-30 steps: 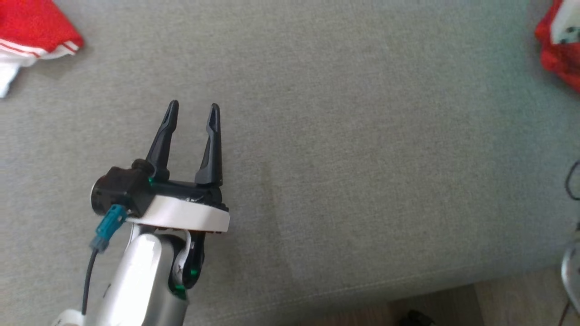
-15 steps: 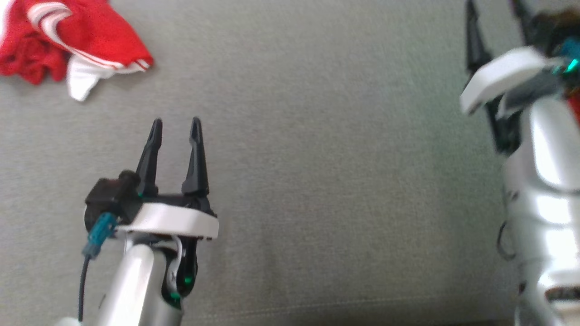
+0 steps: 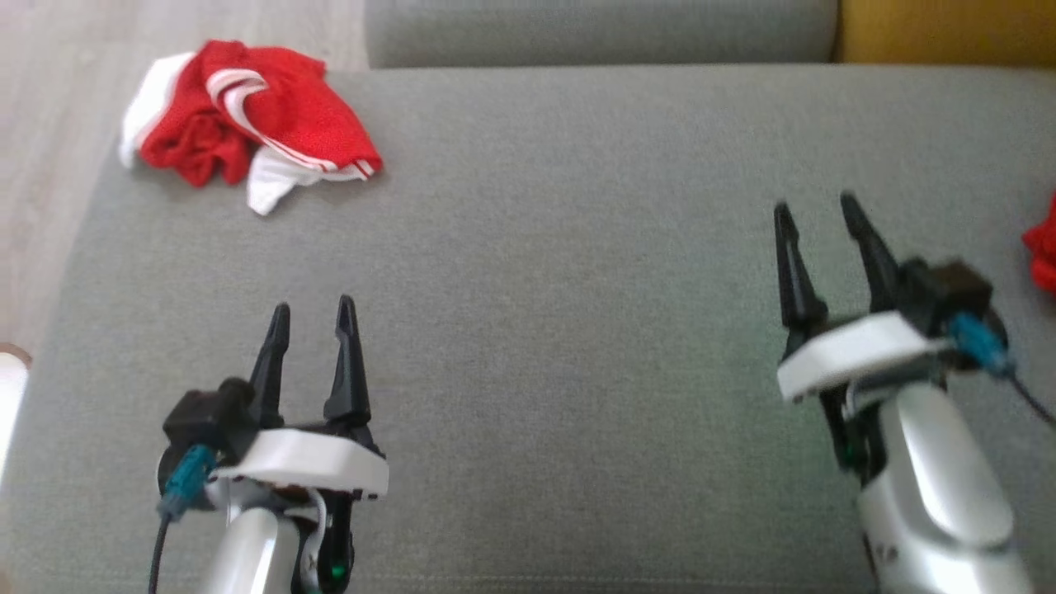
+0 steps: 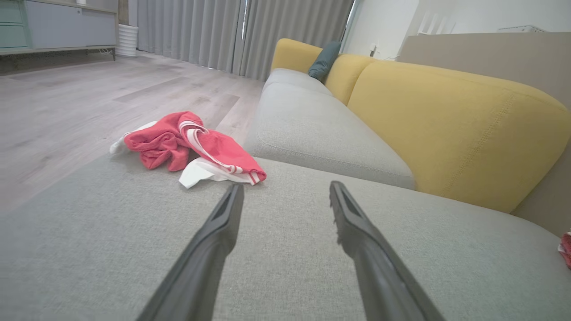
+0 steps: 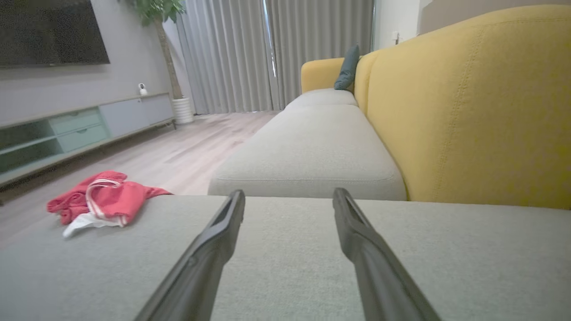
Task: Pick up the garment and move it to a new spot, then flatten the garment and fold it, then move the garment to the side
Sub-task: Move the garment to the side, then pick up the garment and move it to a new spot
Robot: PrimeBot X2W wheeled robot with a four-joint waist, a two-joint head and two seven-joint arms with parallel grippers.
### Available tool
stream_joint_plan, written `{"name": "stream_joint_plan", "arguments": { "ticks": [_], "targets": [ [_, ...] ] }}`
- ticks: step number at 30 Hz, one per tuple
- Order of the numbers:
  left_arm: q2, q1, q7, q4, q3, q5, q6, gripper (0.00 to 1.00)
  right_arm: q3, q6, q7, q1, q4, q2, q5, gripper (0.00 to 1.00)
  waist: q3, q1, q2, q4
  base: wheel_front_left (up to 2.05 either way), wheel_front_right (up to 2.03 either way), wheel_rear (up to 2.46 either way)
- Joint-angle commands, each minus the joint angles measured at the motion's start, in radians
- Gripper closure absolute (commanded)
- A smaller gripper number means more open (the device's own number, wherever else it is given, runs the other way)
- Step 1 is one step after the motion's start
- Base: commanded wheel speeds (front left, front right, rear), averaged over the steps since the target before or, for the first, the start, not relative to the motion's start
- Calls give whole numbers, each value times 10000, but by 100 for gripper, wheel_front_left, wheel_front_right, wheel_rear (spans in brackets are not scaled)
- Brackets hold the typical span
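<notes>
A crumpled red garment with white stripes (image 3: 252, 136) lies at the far left corner of the grey sofa seat (image 3: 561, 272); it also appears in the left wrist view (image 4: 192, 149) and the right wrist view (image 5: 105, 200). My left gripper (image 3: 312, 318) hovers open above the cushion, well short of the garment and to its right, with nothing between its fingers. My right gripper (image 3: 813, 210) stands open and empty over the right part of the seat. In the wrist views the left gripper (image 4: 285, 189) and right gripper (image 5: 289, 196) show spread fingers over bare fabric.
Another piece of red cloth (image 3: 1041, 247) peeks in at the right edge of the seat. A yellow backrest (image 4: 446, 120) runs along the right side, with a second grey cushion (image 5: 312, 151) beyond. Wooden floor (image 3: 41, 124) borders the left end of the sofa.
The head camera has swung up and to the left, bringing the garment further into view and the right arm into the picture. Both grippers stay open.
</notes>
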Motion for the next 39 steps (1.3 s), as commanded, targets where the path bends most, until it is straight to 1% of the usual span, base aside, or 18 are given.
{"name": "stream_joint_plan", "arguments": {
  "ticks": [1, 4, 8, 15, 28, 35, 39],
  "targets": [
    [47, -207, -53, -260, 341, -33, 40, 0, 245, 65, -190, 73, -528, 151, 217, 0, -221, 1, -1, 131, 0, 0, 0],
    [47, -9, -53, -224, 310, -38, 22, 0, 246, 65, -390, 835, -960, 153, 679, 0, -392, 1, -1, 131, 0, 0, 0],
    [47, 228, -53, -211, 274, -16, -45, 0, 307, 65, -518, 1550, -1419, 154, 905, 0, -503, 1, -1, 76, 0, 0, 0],
    [47, 378, -53, -224, 188, -21, -93, 0, 249, 65, -386, 2351, -1780, 155, 909, 0, -569, 1, -1, -19, 0, 0, 0],
    [47, 468, -53, -246, 49, -25, -94, 0, 132, 65, -226, 2654, -1978, 156, 818, 0, -701, 1, -1, -59, 0, 0, 0],
    [47, 531, -53, -250, 16, -15, -96, 0, 66, 65, -105, 2709, -1977, 156, 765, 0, -748, 1, -1, 27, 0, 0, 0],
    [47, 536, -53, -216, -26, -26, -115, 0, -18, 65, -61, 2740, -2007, 156, 712, 0, -787, 1, -1, 199, 0, 0, 0]
  ]
}}
